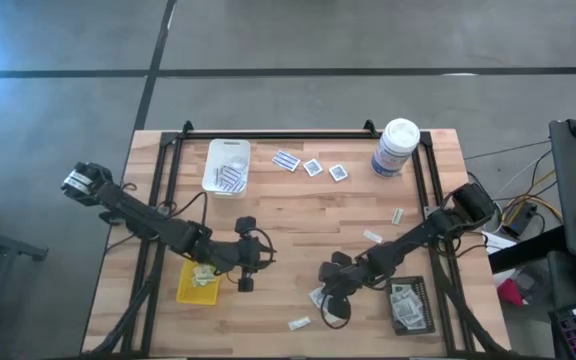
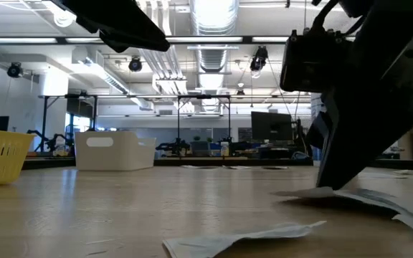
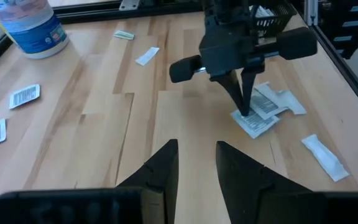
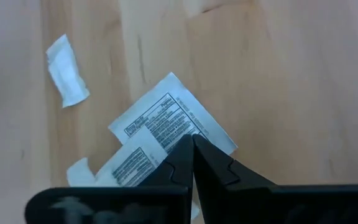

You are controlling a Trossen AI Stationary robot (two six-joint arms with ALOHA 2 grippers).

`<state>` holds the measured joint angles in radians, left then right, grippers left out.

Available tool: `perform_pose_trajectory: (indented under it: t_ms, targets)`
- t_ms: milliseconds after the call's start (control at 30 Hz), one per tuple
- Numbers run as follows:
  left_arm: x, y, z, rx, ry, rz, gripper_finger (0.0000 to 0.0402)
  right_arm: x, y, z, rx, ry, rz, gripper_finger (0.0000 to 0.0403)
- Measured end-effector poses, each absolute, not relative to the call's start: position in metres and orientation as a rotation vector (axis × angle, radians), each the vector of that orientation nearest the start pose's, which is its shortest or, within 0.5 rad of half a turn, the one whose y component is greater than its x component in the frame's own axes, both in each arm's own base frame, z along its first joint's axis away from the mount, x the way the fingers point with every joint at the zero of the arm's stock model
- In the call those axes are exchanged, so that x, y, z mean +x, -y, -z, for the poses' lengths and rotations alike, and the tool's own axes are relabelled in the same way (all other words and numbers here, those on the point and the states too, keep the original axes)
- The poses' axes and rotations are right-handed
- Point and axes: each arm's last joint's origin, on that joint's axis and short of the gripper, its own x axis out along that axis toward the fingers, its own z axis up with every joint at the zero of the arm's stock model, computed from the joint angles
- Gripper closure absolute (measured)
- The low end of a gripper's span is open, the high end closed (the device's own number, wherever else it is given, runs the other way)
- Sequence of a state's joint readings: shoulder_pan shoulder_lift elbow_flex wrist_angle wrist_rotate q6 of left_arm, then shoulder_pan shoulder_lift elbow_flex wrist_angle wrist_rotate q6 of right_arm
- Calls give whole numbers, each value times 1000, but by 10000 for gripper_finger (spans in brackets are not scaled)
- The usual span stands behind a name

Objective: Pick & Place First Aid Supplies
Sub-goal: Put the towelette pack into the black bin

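Note:
Two white first aid packets with printed labels (image 4: pixel 166 121) overlap on the wood table near its front right. My right gripper (image 4: pixel 192 142) is shut, with its tips down on the lower packet. It also shows in the high view (image 1: pixel 322 293) and, from the side, as the dark right gripper (image 2: pixel 330 183). My left gripper (image 3: pixel 196 158) hangs open above bare wood left of centre (image 1: pixel 265 250), pointing toward the right arm and touching nothing. A small pale strip (image 4: pixel 66 73) lies flat beside the pair. My right gripper meets the lower packet at its far edge, both fingertips closed together there. The fingers slant down onto it from the table's right and far side. The packet lies flat on the table, partly under the second packet (image 4: pixel 126 165); whether its edge sits between the tips is hidden by the fingers.
A white tray (image 1: pixel 227 166) holding packets stands at the far left, a yellow tray (image 1: pixel 199 283) under the left arm, a black tray (image 1: pixel 408 305) at the near right. A tall white canister (image 1: pixel 396 148) is at the far right. Loose packets (image 1: pixel 313 167) and strips (image 1: pixel 372 237) dot the table.

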<state>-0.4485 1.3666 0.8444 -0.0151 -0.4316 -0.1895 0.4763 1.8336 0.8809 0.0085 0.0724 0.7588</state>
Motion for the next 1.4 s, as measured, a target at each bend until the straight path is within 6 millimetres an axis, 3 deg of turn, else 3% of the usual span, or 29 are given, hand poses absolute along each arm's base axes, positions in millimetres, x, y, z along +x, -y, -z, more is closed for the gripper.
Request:
perform_pose_trajectory:
  t_ms: [267, 433, 700, 1100, 1400]
  targets:
    - [265, 114, -241, 31, -488, -36, 300, 300, -127, -107, 459, -923, 215, 394]
    - [261, 111, -226, 30, -500, -40, 300, 309, -106, -107, 503, -852, 369, 394]
    - [250, 105, -197, 39, -398, -20, 300, 315, -84, -107, 591, -825, 460, 394]
    - [243, 86, -175, 291, -387, -9, 300, 319, -79, -108, 677, -782, 484, 394]
    - [269, 95, -165, 537, -439, 44, 292, 320, -78, -108, 686, -779, 486, 394]
